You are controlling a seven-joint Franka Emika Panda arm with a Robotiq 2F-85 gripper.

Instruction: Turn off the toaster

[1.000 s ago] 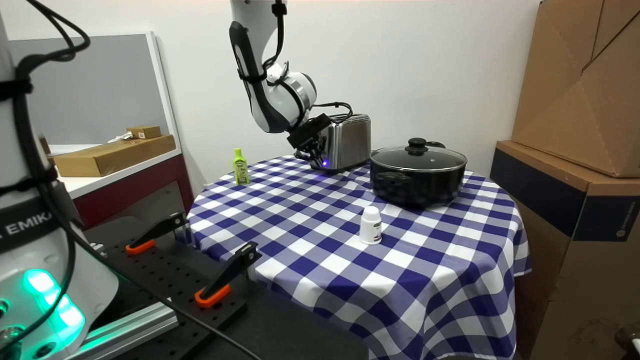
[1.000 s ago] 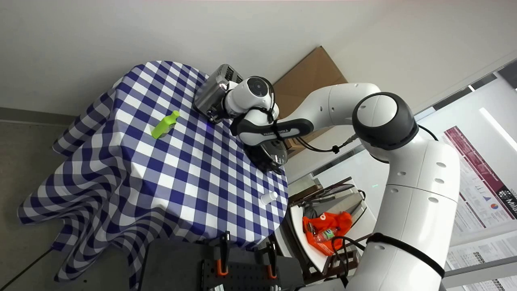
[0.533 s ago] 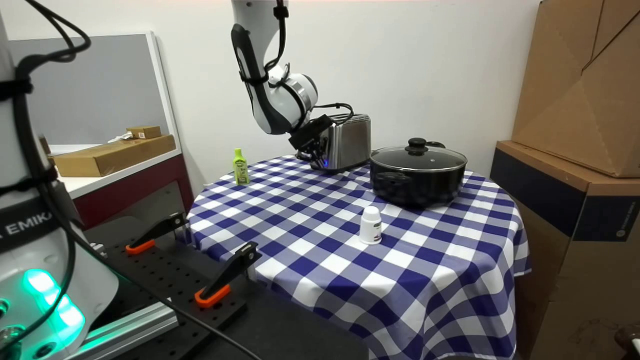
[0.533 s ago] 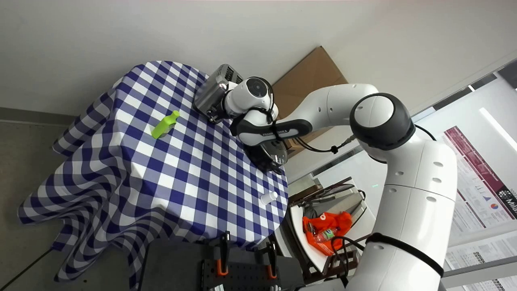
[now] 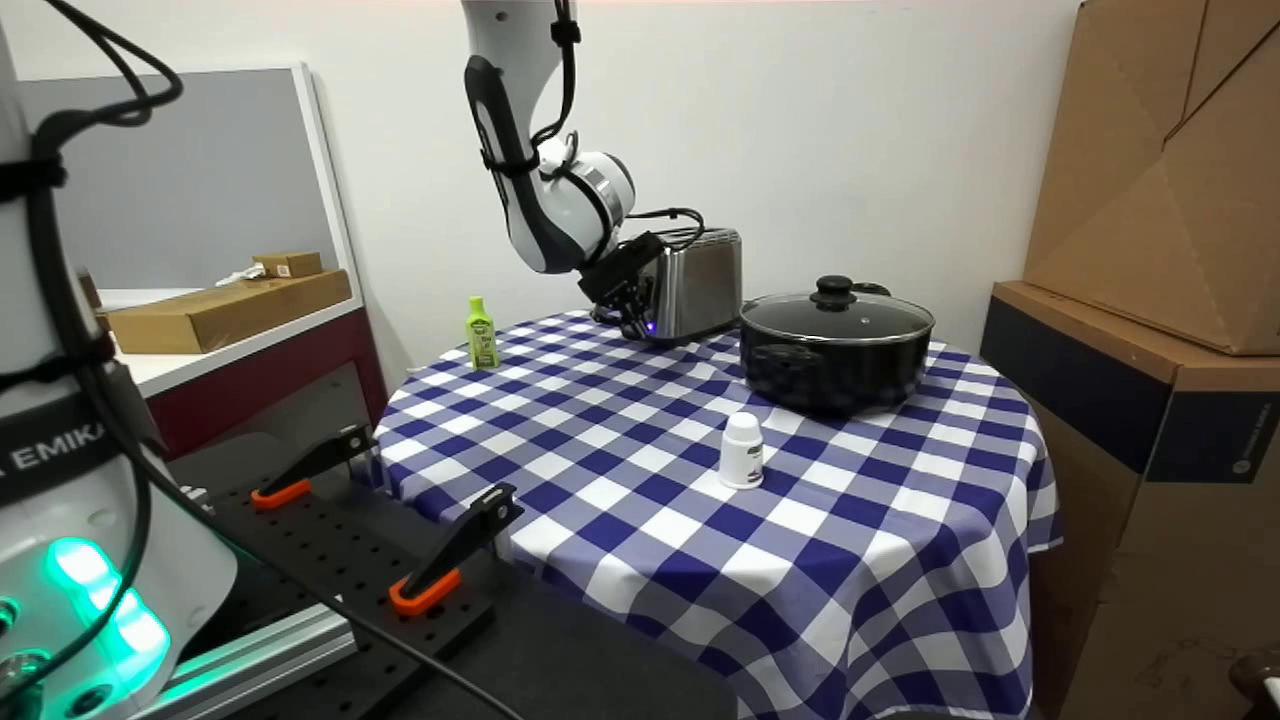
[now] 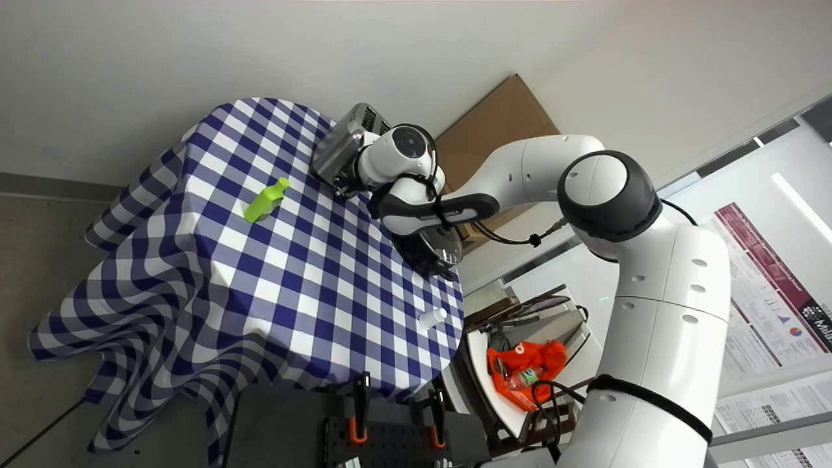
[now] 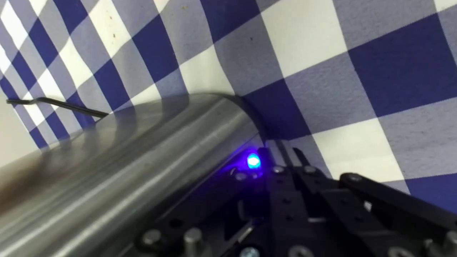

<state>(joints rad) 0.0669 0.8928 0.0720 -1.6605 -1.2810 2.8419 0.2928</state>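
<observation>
The silver toaster [image 5: 712,285] stands at the back of the table. It also shows in an exterior view [image 6: 333,156], partly hidden by my arm. In the wrist view its rounded metal side [image 7: 150,153] fills the lower left. A blue light [image 7: 253,161] glows at its dark end panel, low down, and also shows in an exterior view [image 5: 650,327]. My gripper [image 7: 283,153] is shut with nothing between the fingertips. It is close in front of the end panel, right beside the light. I cannot tell whether it touches. The toaster's controls are mostly hidden behind the gripper.
A black lidded pot [image 5: 838,350] stands near the toaster. A white bottle [image 5: 741,452] and a green bottle [image 5: 481,335] stand on the checkered cloth [image 5: 620,500]. A wall [image 5: 850,130] is behind the toaster. Cardboard boxes [image 5: 1150,200] stand beside the table.
My arm has shifted slightly, with the wrist and gripper a little lower near the toaster's end. The gripper stays beside the blue light. The toaster and the other things have not moved.
</observation>
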